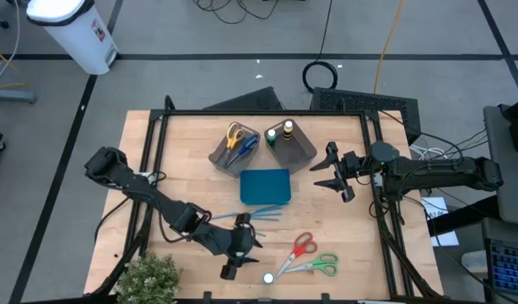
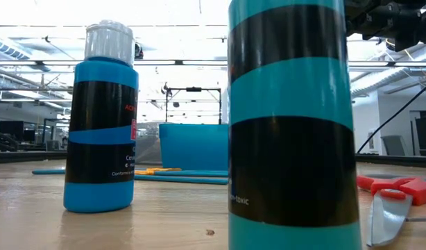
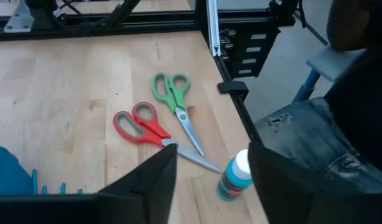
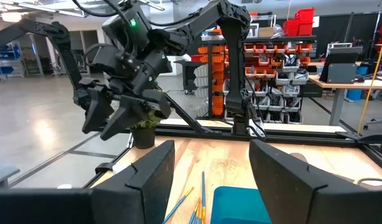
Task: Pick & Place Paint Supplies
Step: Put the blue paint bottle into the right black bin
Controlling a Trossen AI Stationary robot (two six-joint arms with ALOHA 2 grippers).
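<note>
A small teal-and-black paint bottle with a white cap [image 3: 234,177] stands upright on its base near the table's front edge [image 1: 267,277]. My left gripper [image 3: 213,180] is open just short of it and touches nothing. It hovers over the front of the table [image 1: 242,253]. Red scissors [image 3: 138,124] and green scissors [image 3: 172,93] lie flat beyond the bottle. Thin blue and orange brushes [image 1: 252,218] lie flat near the teal tray [image 1: 265,187]. The low view shows two such bottles [image 2: 102,118] [image 2: 289,118] close up. My right gripper [image 1: 331,171] waits open and raised at the table's right.
Two grey-brown bins stand at the back: one [image 1: 234,148] holds scissors, the other [image 1: 290,143] holds bottles. A potted plant [image 1: 148,279] sits at the front left corner. A metal frame rail [image 3: 211,28] runs along the table's right edge. A person's knee [image 3: 315,137] is beyond the front edge.
</note>
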